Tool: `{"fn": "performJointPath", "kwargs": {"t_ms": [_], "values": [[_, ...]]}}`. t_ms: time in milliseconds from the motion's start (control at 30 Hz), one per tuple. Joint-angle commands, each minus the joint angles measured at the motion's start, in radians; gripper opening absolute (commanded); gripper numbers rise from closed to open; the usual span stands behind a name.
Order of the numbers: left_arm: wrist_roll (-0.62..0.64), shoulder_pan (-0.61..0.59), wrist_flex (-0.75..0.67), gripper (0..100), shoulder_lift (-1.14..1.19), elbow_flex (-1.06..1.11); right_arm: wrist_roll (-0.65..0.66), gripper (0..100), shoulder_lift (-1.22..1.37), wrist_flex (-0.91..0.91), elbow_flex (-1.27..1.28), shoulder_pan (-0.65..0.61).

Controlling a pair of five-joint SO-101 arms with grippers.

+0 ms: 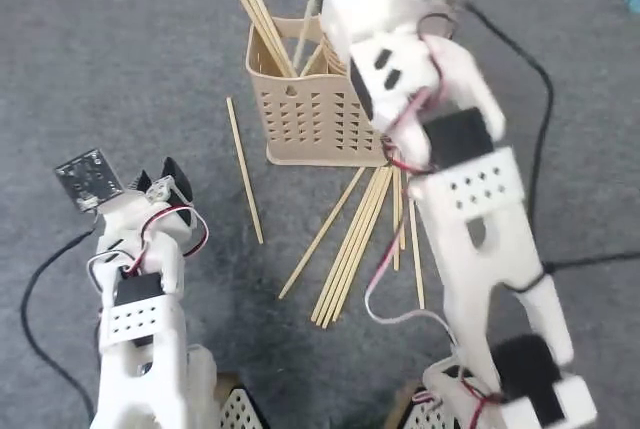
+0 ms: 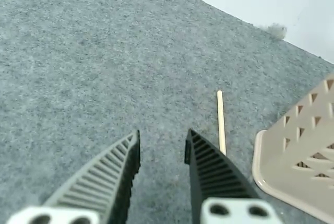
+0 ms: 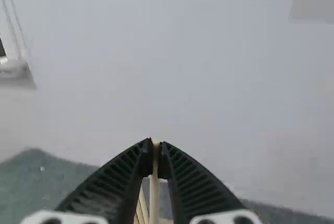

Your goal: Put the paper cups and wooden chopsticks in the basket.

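Overhead, the right gripper (image 3: pixel 155 149) pinches one wooden chopstick (image 3: pixel 154 198) above the basket (image 1: pixel 300 119); the left gripper (image 2: pixel 163 136) hangs partly open over the grey tabletop (image 2: pixel 78 51), beside a loose chopstick (image 2: pixel 221 119).

Beige perforated basket (image 1: pixel 310 124) upright, several chopsticks (image 1: pixel 262 19) leaning inside. Loose bundle (image 1: pixel 352 239) fanned flat just in front of it, one single (image 1: pixel 245 171) lying to its left. One stick (image 3: pixel 154 187) pinched in right gripper (image 3: pixel 155 148).

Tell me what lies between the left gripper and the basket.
A lone wooden chopstick lies flat between the left gripper and the basket, as the high view shows.
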Motion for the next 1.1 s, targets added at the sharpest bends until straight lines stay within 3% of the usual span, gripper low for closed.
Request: {"fn": "performJointPath", "kwargs": {"t_ms": [0, 200, 433, 767, 1067], "values": [[-0.011, 0.008, -0.023, 13, -0.029, -0.004, -0.041, 0.7, 0.025, 0.082, -0.054, 0.015], [-0.011, 0.008, -0.023, 13, -0.029, -0.004, -0.153, 1.8, 0.051, 0.128, -0.054, 0.064], [-0.011, 0.008, -0.023, 13, -0.029, -0.004, -0.161, 20.9, -0.022, 0.297, -0.058, 0.073], [-0.011, 0.008, -0.023, 13, -0.029, -0.004, -0.158, 15.3, -0.252, 0.498, -0.057, 0.082], [-0.011, 0.008, -0.02, 13, -0.029, -0.004, -0.155, 15.1, -0.39, 0.998, -0.052, 0.082]]}}
